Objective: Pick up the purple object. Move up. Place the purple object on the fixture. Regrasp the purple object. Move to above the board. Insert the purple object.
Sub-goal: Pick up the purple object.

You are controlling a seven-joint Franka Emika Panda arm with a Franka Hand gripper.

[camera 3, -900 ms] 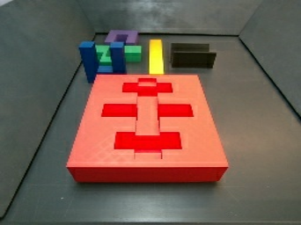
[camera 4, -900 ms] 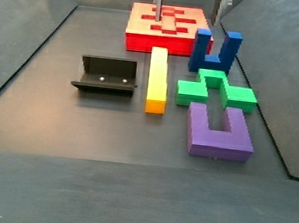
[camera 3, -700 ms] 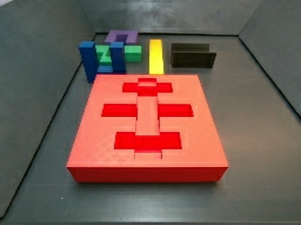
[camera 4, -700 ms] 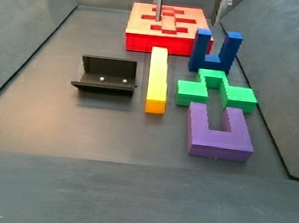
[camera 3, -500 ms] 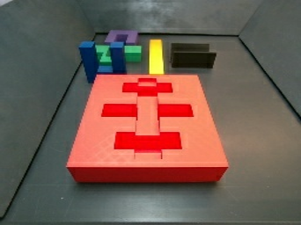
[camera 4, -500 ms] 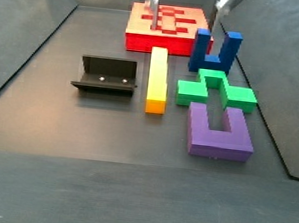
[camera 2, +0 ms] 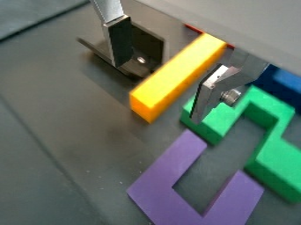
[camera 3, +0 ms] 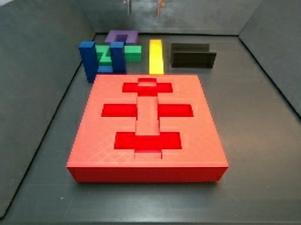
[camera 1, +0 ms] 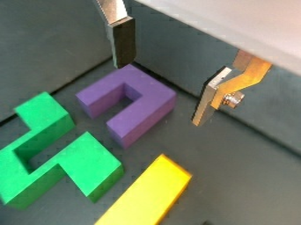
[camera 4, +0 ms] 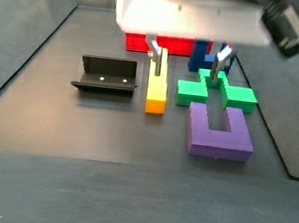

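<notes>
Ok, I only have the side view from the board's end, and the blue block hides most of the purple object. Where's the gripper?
Observer: The gripper hangs high above the gap between the yellow bar's end and the purple object.
Operator: Is it open?
Observer: Yes. In a wrist view the fingers stand wide apart with nothing between them.
Operator: How does the purple object lie?
Observer: Flat on the floor, its open end facing the green block.
</notes>
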